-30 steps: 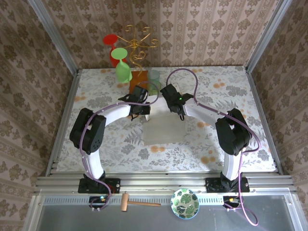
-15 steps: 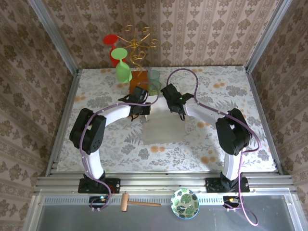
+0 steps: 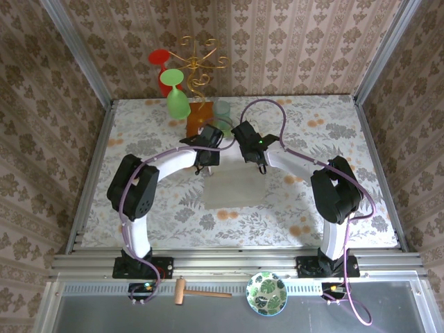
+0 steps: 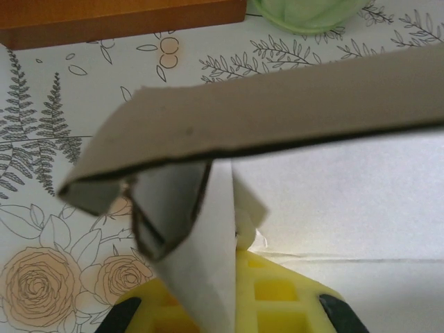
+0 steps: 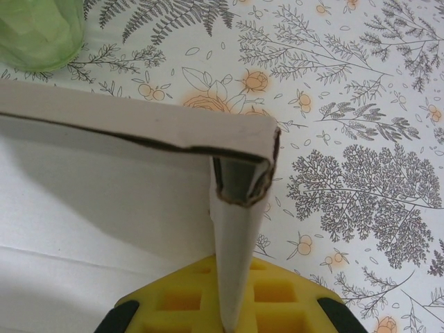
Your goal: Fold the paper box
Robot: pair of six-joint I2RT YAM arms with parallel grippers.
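Note:
The paper box (image 3: pixel 233 186) lies pale and flat-bottomed at the table's middle, its far wall standing up between the two grippers. My left gripper (image 3: pixel 208 164) is shut on the box's far left corner. In the left wrist view the folded side wall (image 4: pixel 201 229) runs down between the yellow pads (image 4: pixel 277 291). My right gripper (image 3: pixel 257 164) is shut on the far right corner. In the right wrist view the thin side wall (image 5: pixel 239 236) is pinched between the yellow pads (image 5: pixel 277 298), under the raised far wall (image 5: pixel 139 125).
An orange block (image 3: pixel 201 118) and a pale green cup (image 3: pixel 222 111) stand just behind the box. A gold rack (image 3: pixel 198 66) with a red and a green glass rises at the back. A mallet (image 3: pixel 198 292) and a patterned bowl (image 3: pixel 267 293) sit on the near ledge.
My left arm has swung a little to the right and forward, its corner of the box staying about where it was. The right arm has barely moved.

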